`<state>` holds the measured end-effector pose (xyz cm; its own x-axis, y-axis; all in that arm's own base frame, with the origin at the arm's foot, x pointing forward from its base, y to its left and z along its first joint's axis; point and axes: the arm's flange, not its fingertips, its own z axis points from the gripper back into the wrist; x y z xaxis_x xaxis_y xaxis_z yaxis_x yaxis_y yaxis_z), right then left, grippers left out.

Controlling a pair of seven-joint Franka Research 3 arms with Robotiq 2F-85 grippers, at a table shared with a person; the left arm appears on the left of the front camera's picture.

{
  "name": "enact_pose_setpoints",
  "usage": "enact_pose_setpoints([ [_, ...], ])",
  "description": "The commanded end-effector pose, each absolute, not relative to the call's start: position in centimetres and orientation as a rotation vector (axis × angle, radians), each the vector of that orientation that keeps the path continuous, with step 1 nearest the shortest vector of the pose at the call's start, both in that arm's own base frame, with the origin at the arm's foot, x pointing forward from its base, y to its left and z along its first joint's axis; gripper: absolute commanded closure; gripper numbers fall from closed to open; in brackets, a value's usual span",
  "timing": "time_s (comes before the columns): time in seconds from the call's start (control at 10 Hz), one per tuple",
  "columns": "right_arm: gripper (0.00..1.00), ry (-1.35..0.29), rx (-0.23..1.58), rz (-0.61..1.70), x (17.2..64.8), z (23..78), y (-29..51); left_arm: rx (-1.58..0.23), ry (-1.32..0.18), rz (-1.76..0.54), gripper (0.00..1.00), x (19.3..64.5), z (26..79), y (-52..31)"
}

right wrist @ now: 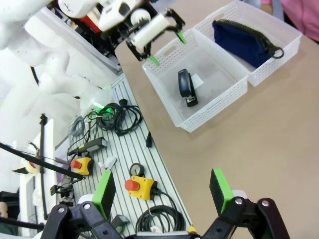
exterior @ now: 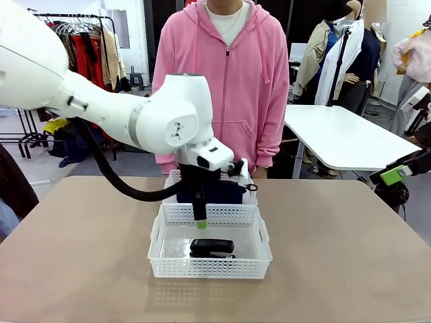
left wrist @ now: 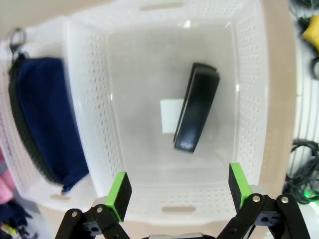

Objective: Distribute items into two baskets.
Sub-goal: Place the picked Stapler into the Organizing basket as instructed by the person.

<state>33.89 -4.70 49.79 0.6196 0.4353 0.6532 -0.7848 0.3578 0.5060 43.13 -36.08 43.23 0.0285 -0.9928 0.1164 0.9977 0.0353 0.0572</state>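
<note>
Two white lattice baskets stand end to end in the middle of the table. The near basket [exterior: 209, 269] holds the small black stapler [exterior: 211, 247] [left wrist: 197, 107] [right wrist: 187, 87], which lies flat beside a white label. The far basket [exterior: 172, 180] holds the navy zippered pouch [exterior: 219, 192] [left wrist: 42, 124] [right wrist: 244, 40]. My left gripper [exterior: 200, 219] [left wrist: 178, 188] [right wrist: 167, 47] hangs open above the near basket, pointing down, with nothing between its green pads. My right gripper [exterior: 396, 176] [right wrist: 162, 191] is open and empty, off the table's right edge.
A person in a pink hoodie [exterior: 225, 81] stands at the far side, behind the baskets. Bare tan tabletop [exterior: 81, 256] lies to both sides of the baskets. Below my right gripper a slatted rail carries cables and a yellow stop button box [right wrist: 139, 186]. A white table [exterior: 343, 138] stands farther back.
</note>
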Motion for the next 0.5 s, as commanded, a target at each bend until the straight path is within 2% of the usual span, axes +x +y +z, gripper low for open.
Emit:
enact_pose_setpoints([
  [0.0,0.00,-0.444,0.896,0.823,33.8,49.9,-4.6,-0.095,-0.138,-1.386,0.00,42.8,47.4,-31.0],
  [0.4,0.00,-0.444,0.896,0.823,33.8,49.9,-4.6,-0.311,-0.247,-1.118,0.00,40.6,52.3,-17.7],
])
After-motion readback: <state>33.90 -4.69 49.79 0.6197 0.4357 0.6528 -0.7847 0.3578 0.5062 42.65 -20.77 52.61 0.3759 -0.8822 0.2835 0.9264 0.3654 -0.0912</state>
